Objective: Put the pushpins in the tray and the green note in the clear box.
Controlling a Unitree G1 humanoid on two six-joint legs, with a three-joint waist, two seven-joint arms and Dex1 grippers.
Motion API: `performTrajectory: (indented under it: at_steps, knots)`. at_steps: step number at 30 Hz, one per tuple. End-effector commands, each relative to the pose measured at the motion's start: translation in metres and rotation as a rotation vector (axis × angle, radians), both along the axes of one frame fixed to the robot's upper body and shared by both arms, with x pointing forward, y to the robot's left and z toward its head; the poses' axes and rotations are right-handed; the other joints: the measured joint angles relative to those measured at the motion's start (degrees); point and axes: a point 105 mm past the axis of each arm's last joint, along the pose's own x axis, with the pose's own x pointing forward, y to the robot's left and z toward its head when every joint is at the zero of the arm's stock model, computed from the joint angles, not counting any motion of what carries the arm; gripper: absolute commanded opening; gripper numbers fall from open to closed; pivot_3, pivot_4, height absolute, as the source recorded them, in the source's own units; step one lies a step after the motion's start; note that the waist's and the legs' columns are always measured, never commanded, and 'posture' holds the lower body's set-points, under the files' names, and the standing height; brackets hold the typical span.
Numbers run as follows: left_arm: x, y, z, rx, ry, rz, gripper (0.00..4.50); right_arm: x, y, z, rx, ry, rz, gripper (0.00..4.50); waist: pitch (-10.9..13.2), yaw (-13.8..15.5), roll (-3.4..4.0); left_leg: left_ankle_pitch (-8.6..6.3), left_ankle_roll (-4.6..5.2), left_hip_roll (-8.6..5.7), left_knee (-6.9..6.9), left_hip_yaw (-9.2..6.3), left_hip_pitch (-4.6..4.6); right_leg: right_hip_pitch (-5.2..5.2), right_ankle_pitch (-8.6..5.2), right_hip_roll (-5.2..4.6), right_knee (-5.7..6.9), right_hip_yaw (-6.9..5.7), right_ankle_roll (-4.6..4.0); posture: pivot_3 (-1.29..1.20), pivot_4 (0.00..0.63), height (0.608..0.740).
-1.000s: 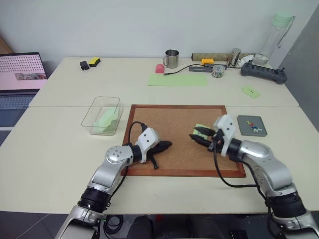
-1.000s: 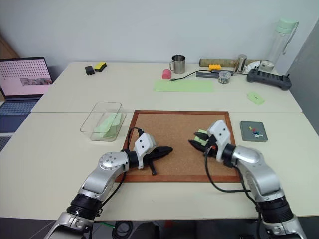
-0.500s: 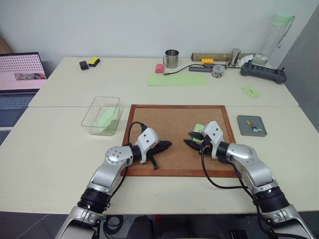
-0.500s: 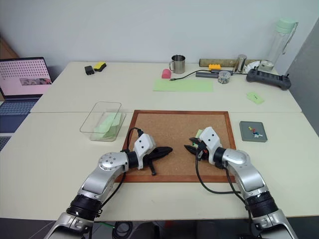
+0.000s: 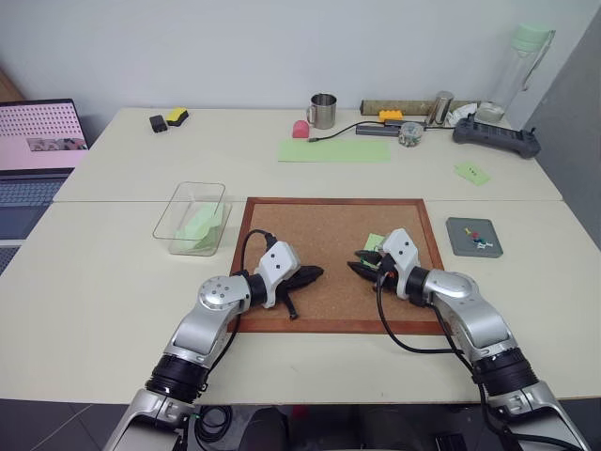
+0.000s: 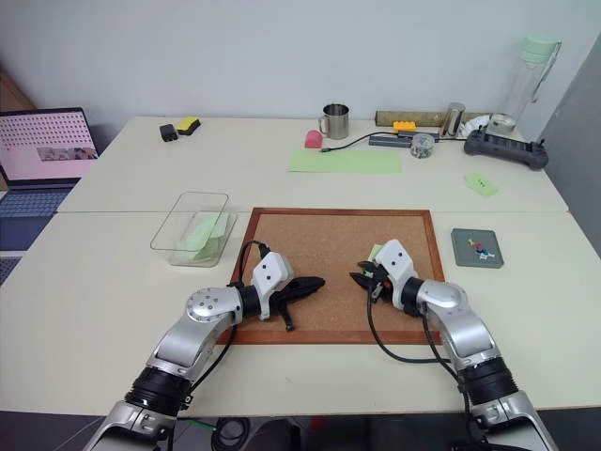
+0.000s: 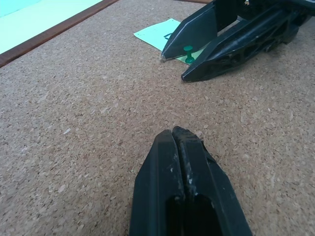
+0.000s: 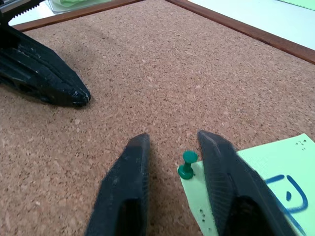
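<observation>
On the cork board [image 5: 319,235] lies the green note [image 8: 275,177] with a dark mark, pinned at one corner by a green pushpin [image 8: 187,164]. My right gripper [image 8: 173,136] is low over the board and open. Its two fingers stand on either side of that pin, with a gap still showing on one side. The same pin [image 7: 188,53] appears between the right gripper's [image 7: 173,68] fingers in the left wrist view. My left gripper [image 7: 172,132] rests shut on the cork, holding nothing. The dark-grey tray [image 5: 462,246] right of the board holds a few pushpins [image 5: 477,238]. Left of the board stands the clear box [image 5: 165,222].
A pale-green paper lies in the clear box. At the back are a large pale-green sheet [image 5: 334,149], a metal mug [image 5: 322,110], a power strip [image 5: 496,139] and a small green slip [image 5: 472,172]. A laptop [image 5: 38,141] stands at the far left.
My right gripper has come down and in over the board to the pinned corner of the note, and its fingers have narrowed around the green pin. The left arm has not moved.
</observation>
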Motion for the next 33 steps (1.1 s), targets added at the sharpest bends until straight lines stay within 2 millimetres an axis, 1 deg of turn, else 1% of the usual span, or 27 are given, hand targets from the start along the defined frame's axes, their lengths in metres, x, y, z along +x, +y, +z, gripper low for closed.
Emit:
performTrajectory:
  at_steps: [1,3,5,8,12,14,17,20,22,24,25,26,27,28,29,33]
  knots:
    - [-0.007,0.009,-0.027,0.063,0.098,0.025,0.00,0.004,-0.004,0.015,0.021,-0.045,-0.011,0.40,0.00,0.00,0.00,0.00,0.00,0.00,0.00,0.00,0.00,0.00,0.00,0.00,0.00,0.00,0.00,0.00,0.150,0.740]
    - [-0.007,0.010,-0.027,0.064,0.097,0.025,0.00,0.004,-0.005,0.016,0.024,-0.048,-0.012,0.04,0.00,-0.01,0.00,0.00,0.00,0.00,0.00,0.00,0.00,0.00,0.00,0.00,0.00,0.00,0.00,0.00,0.150,0.740]
    - [-0.006,0.010,-0.027,0.064,0.096,0.025,0.00,0.005,-0.006,0.017,0.025,-0.051,-0.014,0.04,0.00,-0.01,0.00,0.00,0.00,0.00,0.00,0.00,0.01,0.00,0.00,0.00,0.01,0.00,0.00,0.00,0.150,0.740]
    - [-0.006,0.010,-0.027,0.065,0.096,0.025,0.00,0.003,-0.005,0.026,0.029,-0.081,-0.001,0.04,0.00,0.00,0.00,0.00,0.00,0.00,0.01,0.00,0.00,0.00,0.00,0.00,0.01,0.00,0.00,0.00,0.150,0.740]
    - [-0.007,0.011,-0.028,0.065,0.098,0.027,0.00,-0.005,0.002,0.054,0.059,-0.163,0.055,0.04,0.02,0.05,0.01,0.00,0.00,0.00,0.00,-0.01,-0.03,-0.02,0.00,0.00,0.00,-0.01,0.00,0.00,0.150,0.740]
    - [-0.008,0.011,-0.028,0.065,0.099,0.027,0.00,-0.007,0.003,0.064,0.062,-0.195,0.067,0.04,0.03,0.03,0.02,0.00,0.00,0.00,0.00,0.00,-0.06,-0.05,0.00,0.00,-0.01,-0.01,0.00,0.00,0.150,0.740]
    - [-0.008,0.010,-0.029,0.063,0.101,0.027,0.00,-0.012,0.003,0.072,0.005,-0.254,0.097,0.04,0.01,0.02,0.00,0.00,0.00,0.00,0.00,-0.03,-0.05,-0.04,0.00,0.01,0.00,-0.02,0.00,0.00,0.150,0.740]
    - [-0.006,0.009,-0.026,0.035,0.111,0.037,0.00,-0.015,-0.001,0.068,-0.133,-0.315,0.145,0.04,0.01,0.05,-0.01,0.00,0.00,-0.01,0.01,-0.01,-0.04,-0.02,0.00,-0.01,-0.02,-0.01,0.00,0.00,0.150,0.740]
    - [0.001,0.006,-0.009,-0.114,0.177,0.075,0.00,-0.019,-0.006,0.060,-0.257,-0.361,0.202,0.04,0.01,0.04,-0.01,0.00,0.00,-0.01,0.00,-0.02,-0.04,-0.02,0.00,-0.01,-0.02,-0.02,0.00,0.00,0.150,0.740]
    - [0.006,0.004,0.013,-0.257,0.254,0.064,0.38,-0.022,-0.011,0.057,-0.349,-0.400,0.257,0.00,0.03,0.06,0.00,0.00,0.00,-0.02,0.00,-0.01,-0.04,-0.03,0.00,-0.02,0.00,-0.03,0.00,0.00,0.150,0.740]
    - [0.006,0.003,0.017,-0.283,0.274,0.054,0.39,-0.022,-0.013,0.056,-0.366,-0.410,0.270,0.00,0.12,0.05,-0.14,0.00,0.00,-0.02,0.02,-0.01,-0.04,-0.03,0.00,-0.01,0.00,-0.03,0.00,0.00,0.150,0.740]
    - [0.007,0.002,0.028,-0.339,0.321,0.032,0.55,-0.023,-0.015,0.056,-0.401,-0.430,0.295,0.00,0.18,0.04,-0.23,0.00,0.00,-0.01,0.04,-0.04,-0.06,-0.03,0.00,-0.01,0.02,-0.07,0.00,0.00,0.150,0.740]
    - [0.007,0.002,0.036,-0.379,0.358,0.011,0.82,-0.024,-0.016,0.056,-0.423,-0.445,0.316,0.00,0.22,0.04,-0.26,0.00,0.00,-0.01,0.04,-0.06,-0.07,-0.03,0.00,0.00,0.03,-0.09,0.00,0.00,0.150,0.740]
    - [0.005,0.000,0.044,-0.418,0.389,-0.013,0.95,-0.025,-0.017,0.057,-0.441,-0.458,0.334,0.00,0.27,0.04,-0.31,0.00,0.00,-0.02,0.06,-0.06,-0.09,-0.03,0.00,-0.01,0.04,-0.09,0.00,0.00,0.150,0.740]
    - [0.005,-0.002,0.051,-0.457,0.418,-0.033,1.22,-0.026,-0.017,0.057,-0.458,-0.474,0.354,0.00,0.32,0.04,-0.39,0.00,0.00,-0.02,0.06,-0.06,-0.10,-0.04,0.00,-0.01,0.02,-0.08,0.00,0.00,0.150,0.740]
    - [0.009,-0.006,0.072,-0.571,0.479,-0.054,1.94,-0.030,-0.014,0.058,-0.494,-0.512,0.415,0.00,0.40,0.09,-0.45,0.01,-0.01,-0.01,0.07,-0.09,-0.12,-0.05,0.00,-0.02,0.00,-0.11,0.00,0.00,0.150,0.740]
